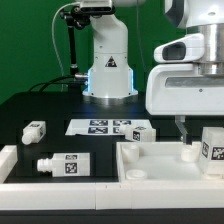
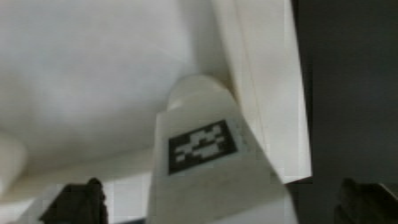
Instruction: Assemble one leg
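Note:
In the wrist view a white leg with a black-and-white tag stands between my gripper's two dark fingertips, with a gap on each side. The jaws are open and empty. The leg is on the wide white panel, close to its raised edge. In the exterior view my gripper hangs over the panel at the right, by a tagged leg. Other legs lie outside the panel: one at the front left, one further left, and one behind the panel.
The marker board lies flat in the middle of the dark table. The robot's white base stands behind it. A white raised block sits at the exterior view's left edge.

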You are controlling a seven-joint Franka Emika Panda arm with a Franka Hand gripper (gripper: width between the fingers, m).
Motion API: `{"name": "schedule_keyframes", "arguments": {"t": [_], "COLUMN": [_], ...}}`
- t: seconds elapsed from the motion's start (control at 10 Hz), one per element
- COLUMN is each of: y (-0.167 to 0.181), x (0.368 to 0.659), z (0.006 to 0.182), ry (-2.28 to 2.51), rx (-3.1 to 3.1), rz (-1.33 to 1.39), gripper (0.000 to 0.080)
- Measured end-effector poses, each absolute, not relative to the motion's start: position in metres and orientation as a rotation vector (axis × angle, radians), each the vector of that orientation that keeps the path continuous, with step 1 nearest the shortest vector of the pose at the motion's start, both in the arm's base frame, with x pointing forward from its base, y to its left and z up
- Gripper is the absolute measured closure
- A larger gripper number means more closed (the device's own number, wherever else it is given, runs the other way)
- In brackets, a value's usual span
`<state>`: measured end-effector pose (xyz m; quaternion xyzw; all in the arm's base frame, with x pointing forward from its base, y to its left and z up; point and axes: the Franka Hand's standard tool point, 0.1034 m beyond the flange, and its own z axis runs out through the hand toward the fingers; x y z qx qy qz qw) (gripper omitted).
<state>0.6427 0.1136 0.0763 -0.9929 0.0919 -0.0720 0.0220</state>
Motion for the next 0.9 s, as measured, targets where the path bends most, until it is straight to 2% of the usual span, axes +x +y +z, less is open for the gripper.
{"name": "schedule_keyframes", "arguments": {"t": [0.1, 0.2, 0.3, 0.4, 0.6, 0.9], "y": [0.1137, 0.1136, 0.1135, 0.1132, 0.1113, 0.1090], "x": [0.6425, 0.6425, 0.6426, 0.6424, 0.6422, 0.6400], "z": [0.0762, 0.0763, 0.0763, 0.0762, 0.0757, 0.0741], "ry": [0.349, 0.375, 0.381, 0.573, 0.818, 1.456], "rx": [-3.067, -3.063, -3.062, -3.021, -2.955, -2.671], "rz": [-0.219, -0.219, -0.219, -0.212, -0.202, -0.162], "gripper": [0.0260, 0.0260, 0.0412, 0.0512, 0.0511, 0.0511]}}
